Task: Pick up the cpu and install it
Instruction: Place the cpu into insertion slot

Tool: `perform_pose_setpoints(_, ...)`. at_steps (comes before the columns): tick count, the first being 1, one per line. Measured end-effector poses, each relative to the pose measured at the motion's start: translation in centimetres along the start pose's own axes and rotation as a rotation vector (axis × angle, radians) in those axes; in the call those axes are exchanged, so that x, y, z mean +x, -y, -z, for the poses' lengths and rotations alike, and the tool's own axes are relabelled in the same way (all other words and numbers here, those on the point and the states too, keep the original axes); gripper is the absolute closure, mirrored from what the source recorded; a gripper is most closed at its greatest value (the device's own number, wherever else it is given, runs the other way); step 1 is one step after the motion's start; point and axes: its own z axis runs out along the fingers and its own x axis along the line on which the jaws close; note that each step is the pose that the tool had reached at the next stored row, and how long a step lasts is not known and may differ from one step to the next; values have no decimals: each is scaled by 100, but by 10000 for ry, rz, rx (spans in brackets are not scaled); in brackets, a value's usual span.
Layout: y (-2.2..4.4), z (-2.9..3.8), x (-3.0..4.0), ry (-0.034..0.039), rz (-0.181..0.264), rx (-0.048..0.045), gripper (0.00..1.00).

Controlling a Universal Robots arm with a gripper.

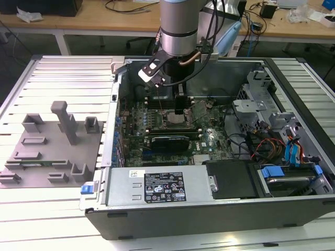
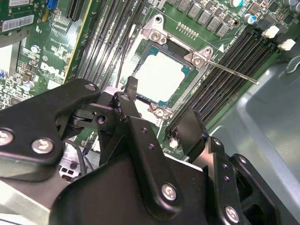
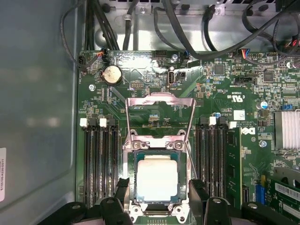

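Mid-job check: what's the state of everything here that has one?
cpu: lying flat in the socket, not gripped.
load plate: flipped open.
socket lever: unlatched, swung out.
gripper: open, fingers astride the cpu.
computer case: lying flat, side open.

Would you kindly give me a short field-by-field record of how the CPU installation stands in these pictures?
cpu: lies flat in the motherboard socket, silvery top up
retention frame: swung open, not covering the cpu
socket lever: unlatched, sticking out sideways
gripper: open, fingers on either side of the cpu, not clamping it
computer case: lid off, arm reaching down into it
grey fixture plate: on the table at the exterior view's left of the case
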Motion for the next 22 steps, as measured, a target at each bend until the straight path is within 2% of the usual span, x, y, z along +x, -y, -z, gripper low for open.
perform_pose_setpoints(2,0,1,0,0,0,0,40)
perform_pose_setpoints(7,0,3,0,1,0,0,71)
perform_pose_setpoints(9,0,4,0,1,0,0,71)
perform_pose_setpoints(10,0,5,0,1,0,0,83)
perform_pose_setpoints(11,-1,5,0,0,0,0,89)
perform_pose_setpoints(17,-1,8,0,0,0,0,89)
perform_pose_setpoints(22,-6,79,-1,-6,-1,0,89)
